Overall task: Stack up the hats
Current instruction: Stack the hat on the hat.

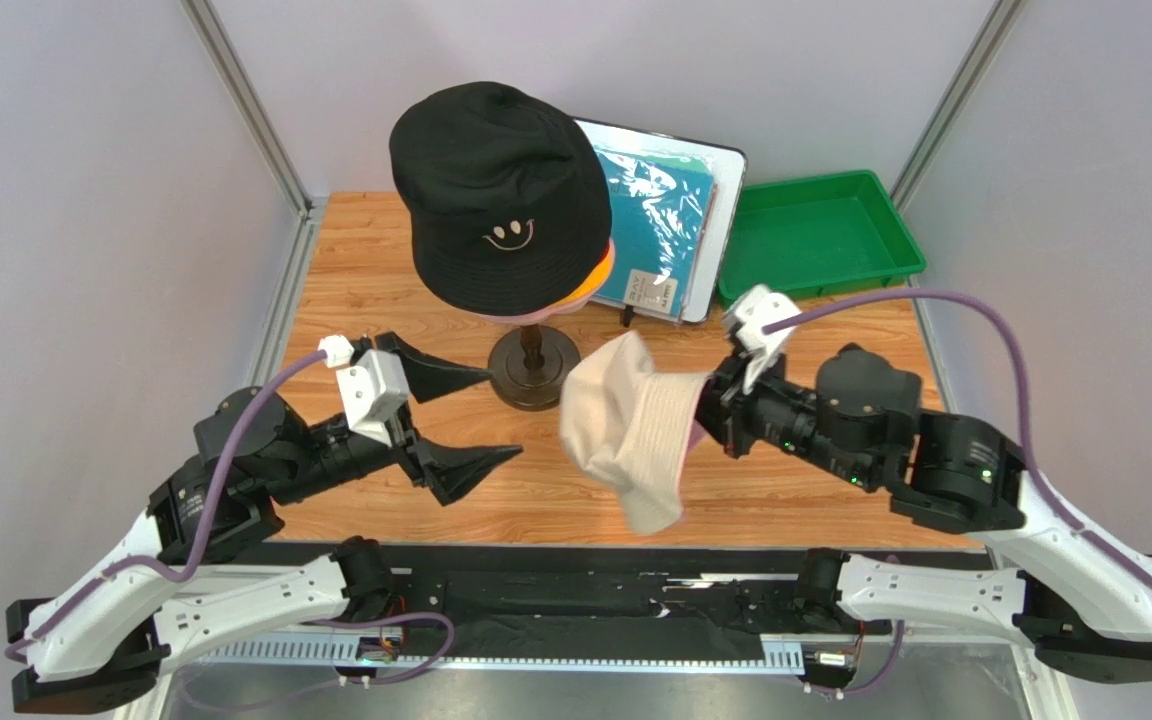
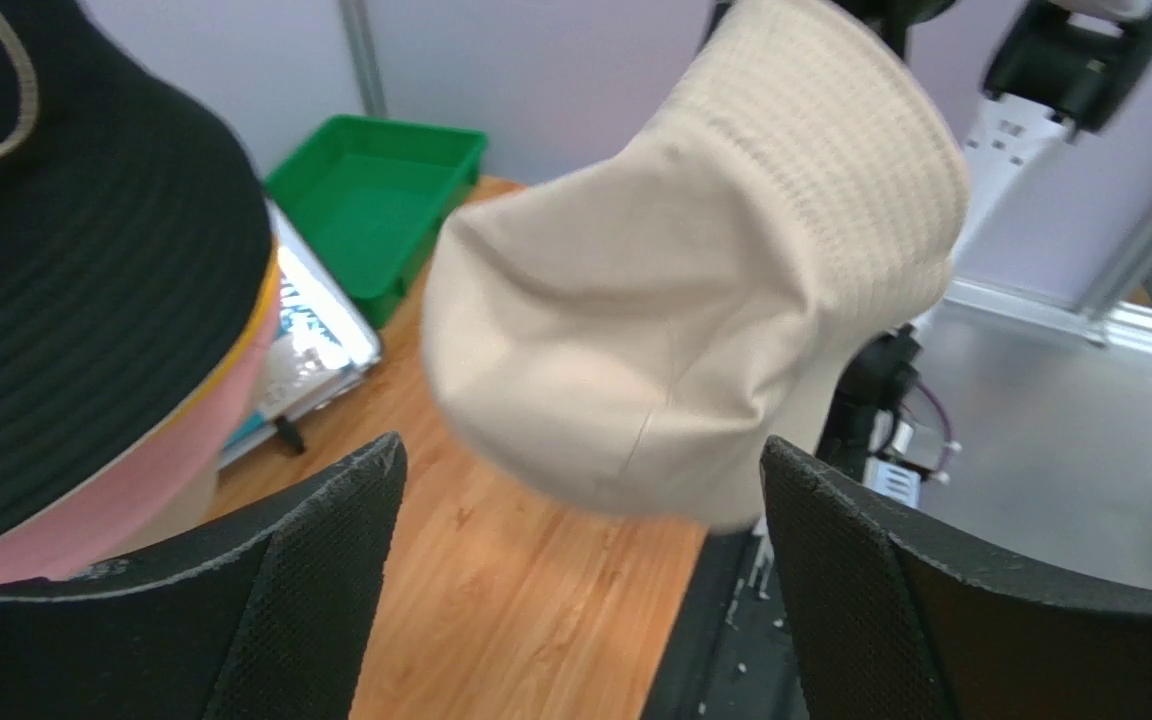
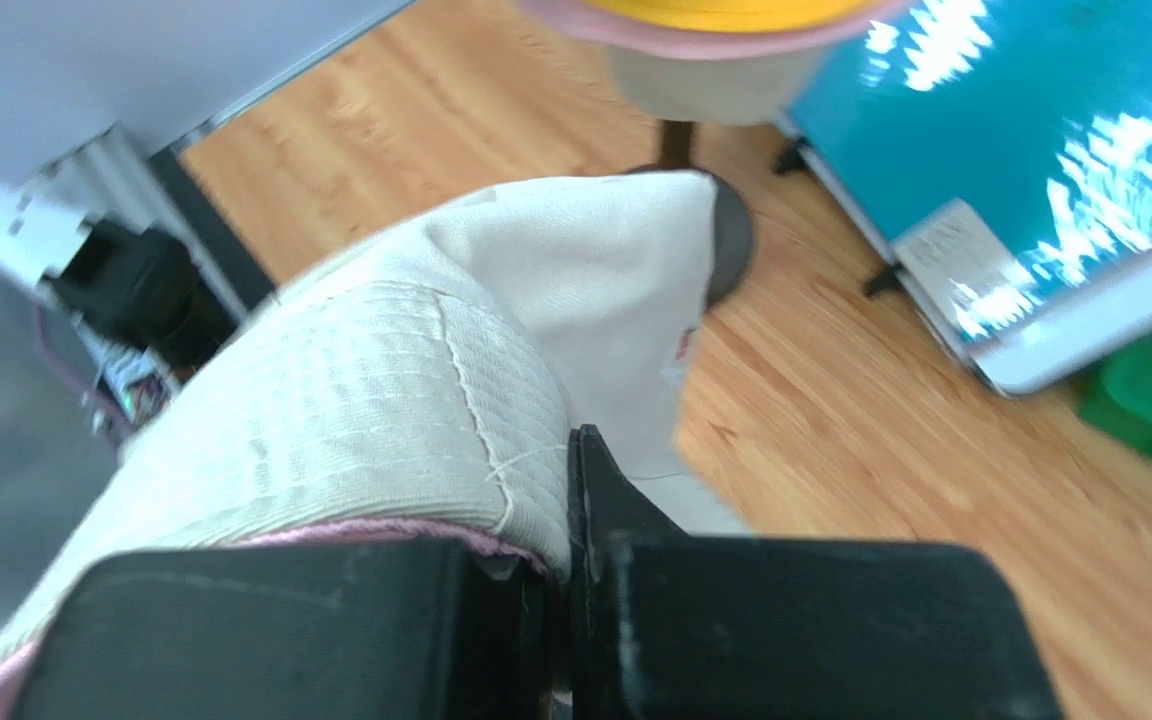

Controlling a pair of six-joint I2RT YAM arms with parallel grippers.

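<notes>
Hats mid-stack, seen from above: a black hat (image 1: 500, 188) with a stitched smile crowns the pile on the stand, with an orange-yellow brim (image 1: 603, 273) and a pink brim (image 1: 545, 312) peeking out beneath it. The right gripper (image 1: 705, 414) holds a beige hat (image 1: 624, 428) in the air just right of the stand's dark base (image 1: 533, 371), clamped on its brim. The left gripper (image 1: 501, 411) hovers on the other side of the stand, jaws wide apart and empty.

From the left wrist, two dark fingers (image 2: 304, 563) frame the beige hat hanging ahead, crown toward the camera, clear of the wooden table (image 2: 507, 600). The black hat's brim fills the upper left.

From the right wrist, the fingers (image 3: 778, 630) press together on a fold of the beige brim, with the cream mannequin head (image 3: 702, 83) and a teal sheet (image 3: 1048, 165) beyond.

By this showing, at least three hats are stacked; any others under the black one are hidden. The beige hat is in hand but not yet lifted over and settled on top.
</notes>
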